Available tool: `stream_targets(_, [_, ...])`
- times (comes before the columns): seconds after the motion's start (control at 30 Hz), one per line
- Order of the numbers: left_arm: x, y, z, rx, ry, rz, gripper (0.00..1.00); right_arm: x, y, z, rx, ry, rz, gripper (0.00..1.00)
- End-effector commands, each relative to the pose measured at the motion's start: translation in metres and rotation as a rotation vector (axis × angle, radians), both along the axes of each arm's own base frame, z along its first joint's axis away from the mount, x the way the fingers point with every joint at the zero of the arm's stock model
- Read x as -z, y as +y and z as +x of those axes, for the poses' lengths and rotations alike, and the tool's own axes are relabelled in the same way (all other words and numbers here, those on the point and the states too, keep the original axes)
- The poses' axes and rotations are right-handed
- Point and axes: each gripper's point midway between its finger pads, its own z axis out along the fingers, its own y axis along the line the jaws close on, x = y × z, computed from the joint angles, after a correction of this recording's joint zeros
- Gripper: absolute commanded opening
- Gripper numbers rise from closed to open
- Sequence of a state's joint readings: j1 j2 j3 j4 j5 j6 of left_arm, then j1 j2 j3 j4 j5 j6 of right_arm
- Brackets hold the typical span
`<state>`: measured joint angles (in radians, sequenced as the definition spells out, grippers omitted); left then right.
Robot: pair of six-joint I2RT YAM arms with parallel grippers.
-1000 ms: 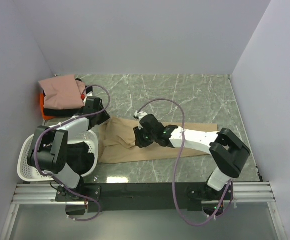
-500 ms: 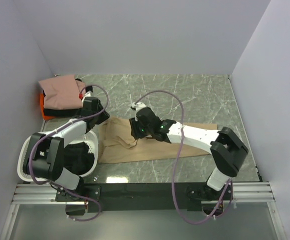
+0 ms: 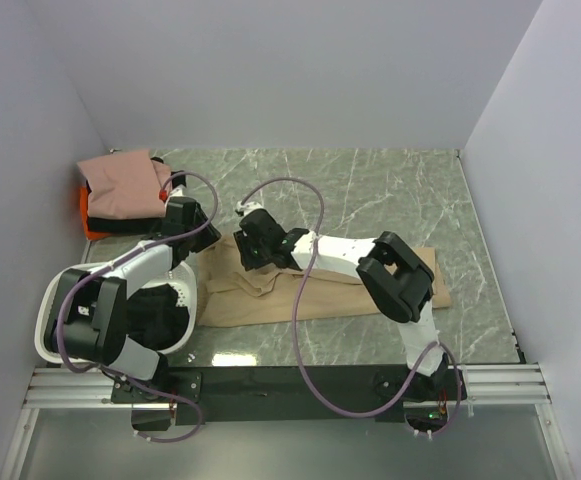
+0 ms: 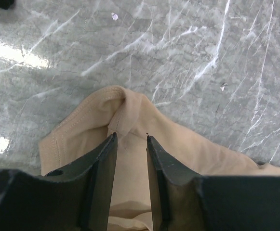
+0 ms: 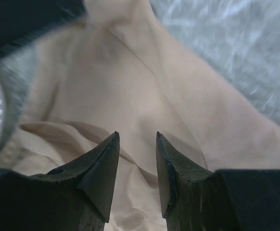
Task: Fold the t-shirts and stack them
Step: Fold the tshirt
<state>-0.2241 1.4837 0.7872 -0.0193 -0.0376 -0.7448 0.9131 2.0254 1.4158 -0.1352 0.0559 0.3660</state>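
Note:
A tan-beige t-shirt lies crumpled across the middle of the marble table. My left gripper is at its far left corner. In the left wrist view the jaws stand slightly apart over the shirt's hemmed corner. My right gripper is just right of it, over the same end. In the right wrist view it is open above wrinkled tan cloth. A folded dusty pink shirt tops a stack with black and orange shirts at the far left.
A white perforated basket stands at the near left under the left arm. Grey walls close in the left, back and right. The right arm lies across the tan shirt. Bare marble stretches behind the shirt.
My right gripper has moved left and away along the tan shirt, up beside the left gripper. The left gripper has hardly moved.

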Motion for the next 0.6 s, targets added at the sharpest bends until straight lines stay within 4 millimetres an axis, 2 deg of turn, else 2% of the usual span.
stream_targets(0.0, [-0.020, -0.005, 0.003, 0.025, -0.068, -0.013, 0.37, 0.000, 0.008, -0.007, 0.002, -0.003, 0.007, 0.44])
stream_targets(0.1, [-0.019, -0.005, 0.003, 0.030, -0.065, -0.014, 0.37, 0.010, 0.012, -0.019, -0.026, 0.015, 0.007, 0.44])
stream_targets(0.27, [-0.016, -0.006, 0.003, 0.031, -0.060, -0.014, 0.37, 0.009, 0.022, -0.050, -0.112, 0.008, 0.025, 0.44])
stream_targets(0.3, [-0.016, -0.006, 0.003, 0.031, -0.059, -0.014, 0.37, 0.015, 0.018, -0.058, -0.125, 0.022, 0.017, 0.44])
stream_targets(0.33, [-0.015, -0.006, 0.003, 0.032, -0.058, -0.012, 0.37, 0.011, 0.018, -0.064, -0.138, 0.025, 0.031, 0.44])
stream_targets(0.4, [-0.014, -0.005, 0.003, 0.029, -0.053, -0.010, 0.37, 0.023, 0.007, -0.077, -0.145, 0.046, 0.003, 0.44])
stream_targets(0.47, [-0.014, -0.005, 0.003, 0.029, -0.054, -0.009, 0.37, 0.020, -0.003, -0.082, -0.132, 0.033, -0.007, 0.44])
stream_targets(0.5, [-0.014, -0.005, 0.003, 0.031, -0.054, -0.007, 0.37, 0.029, -0.015, -0.088, -0.124, 0.041, -0.034, 0.44])
stream_targets(0.57, [-0.014, -0.005, 0.003, 0.029, -0.053, -0.010, 0.37, 0.020, -0.027, -0.087, -0.094, 0.016, -0.040, 0.44])
